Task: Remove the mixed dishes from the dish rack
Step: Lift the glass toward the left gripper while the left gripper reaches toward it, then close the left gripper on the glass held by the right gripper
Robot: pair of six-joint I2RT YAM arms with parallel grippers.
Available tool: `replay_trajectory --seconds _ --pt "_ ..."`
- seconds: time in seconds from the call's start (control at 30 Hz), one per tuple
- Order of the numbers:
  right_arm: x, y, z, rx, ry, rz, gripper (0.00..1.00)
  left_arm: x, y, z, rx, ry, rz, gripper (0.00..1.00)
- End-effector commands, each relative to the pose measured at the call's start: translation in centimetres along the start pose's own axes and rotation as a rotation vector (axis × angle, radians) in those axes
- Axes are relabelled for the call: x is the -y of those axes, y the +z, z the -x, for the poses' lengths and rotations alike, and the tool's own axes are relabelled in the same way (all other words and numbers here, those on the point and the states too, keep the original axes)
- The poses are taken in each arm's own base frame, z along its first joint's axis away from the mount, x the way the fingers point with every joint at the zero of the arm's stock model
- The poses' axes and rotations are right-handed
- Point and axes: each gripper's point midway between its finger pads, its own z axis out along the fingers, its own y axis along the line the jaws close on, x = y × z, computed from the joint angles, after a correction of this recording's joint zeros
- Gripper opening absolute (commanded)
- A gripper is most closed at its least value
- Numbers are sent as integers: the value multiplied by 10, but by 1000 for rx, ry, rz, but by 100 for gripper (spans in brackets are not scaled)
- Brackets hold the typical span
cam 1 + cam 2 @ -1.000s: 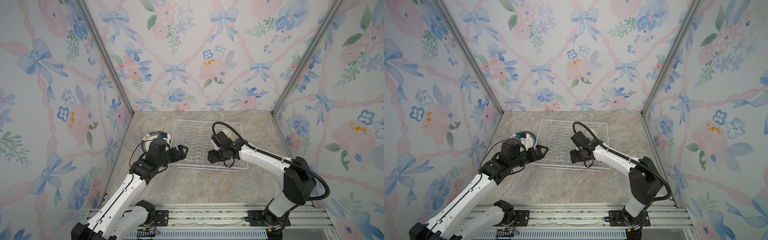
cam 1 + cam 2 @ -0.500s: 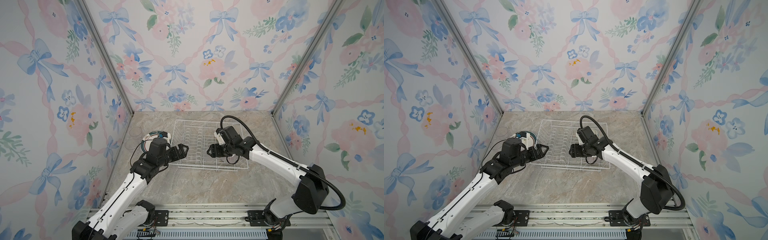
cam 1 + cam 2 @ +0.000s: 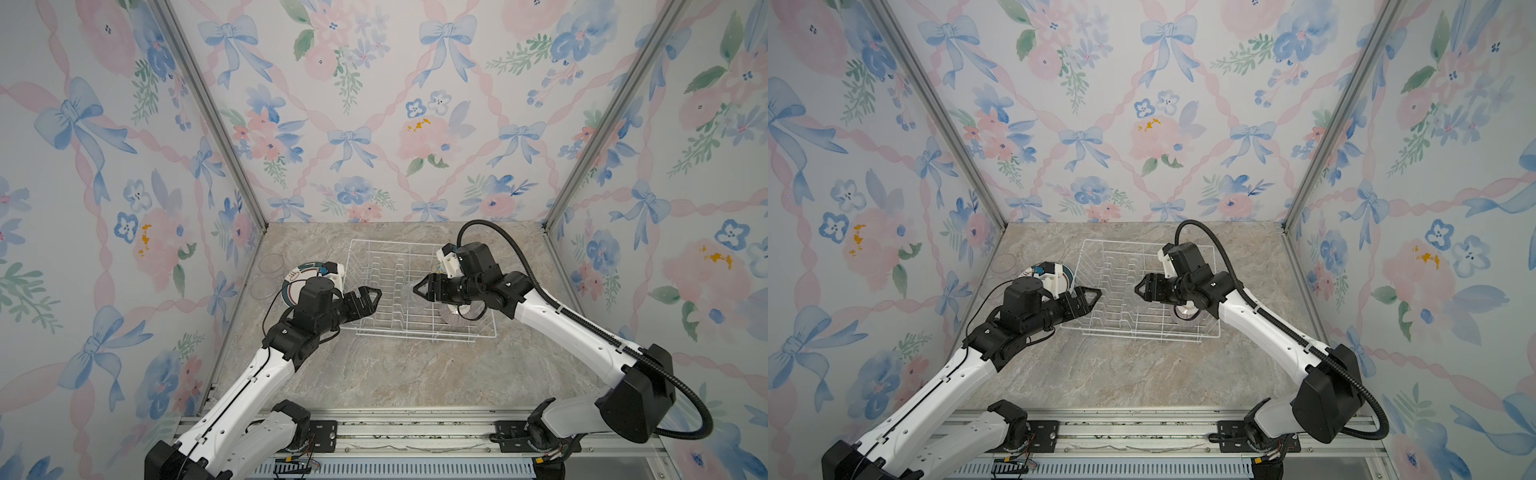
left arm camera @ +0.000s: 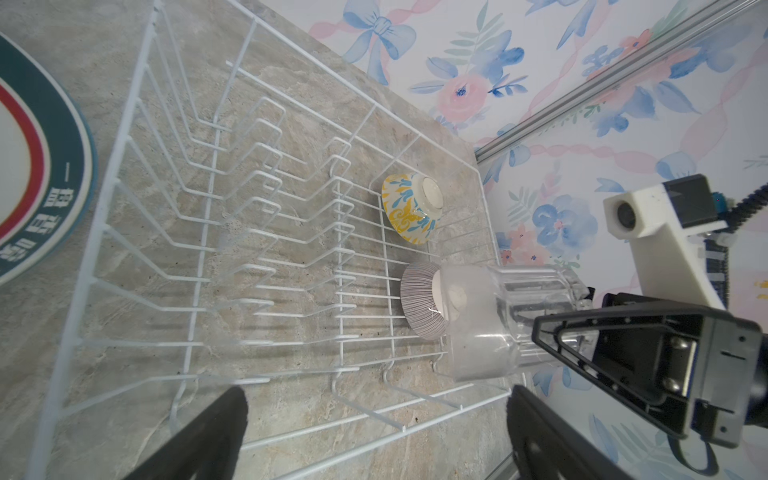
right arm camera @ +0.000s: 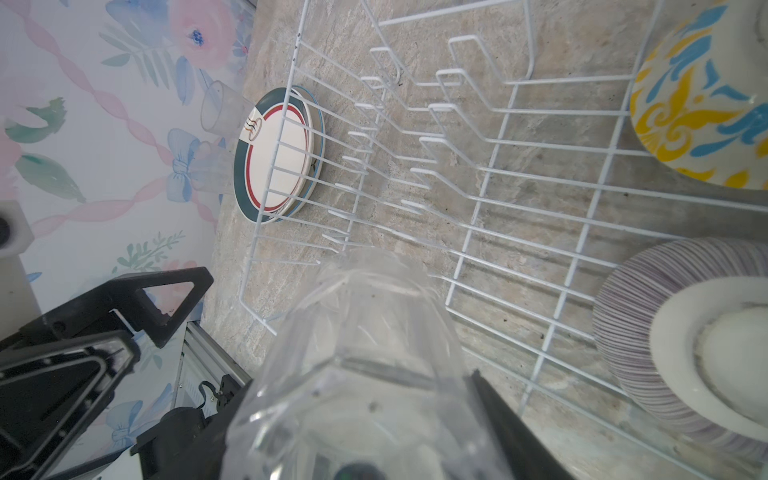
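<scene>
Above the dish rack (image 3: 386, 274), the right pincer (image 3: 417, 289) is gripping a clear glass cup (image 4: 490, 320) sideways, while the left pincer (image 3: 372, 297) is hovering released, facing it.

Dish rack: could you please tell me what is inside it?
Two upturned bowls: a yellow-blue bowl and a striped bowl. The glass gripped by the right gripper covers part of the striped one.
</scene>
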Motion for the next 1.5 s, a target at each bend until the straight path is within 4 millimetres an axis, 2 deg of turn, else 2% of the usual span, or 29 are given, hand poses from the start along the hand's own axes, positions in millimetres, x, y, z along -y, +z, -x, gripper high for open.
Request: replay_trajectory --seconds 0.0,0.2,0.5,0.8,1.03,1.17,1.23,1.3,1.47 --pt "-21 -13 15 53 41 115 58 11 0 -2 22 -7 -78 98" --pt "-26 -16 23 75 86 162 57 23 2 -4 38 -8 -172 87" --pt "-47 -22 31 87 135 284 56 48 7 0 74 6 -316 83" --pt "-53 -22 33 86 174 332 56 79 18 0 58 79 -382 82" --pt "-58 -25 35 87 182 354 56 94 28 8 66 127 -421 69" --pt "-60 -27 35 86 187 364 57 99 36 6 48 135 -446 66" --pt "-62 -27 35 84 188 371 57 114 33 14 67 150 -480 62" --pt "-62 -27 35 85 193 375 57 119 34 14 65 158 -495 58" --pt "-65 -28 36 84 211 403 58 126 36 13 64 168 -514 54"
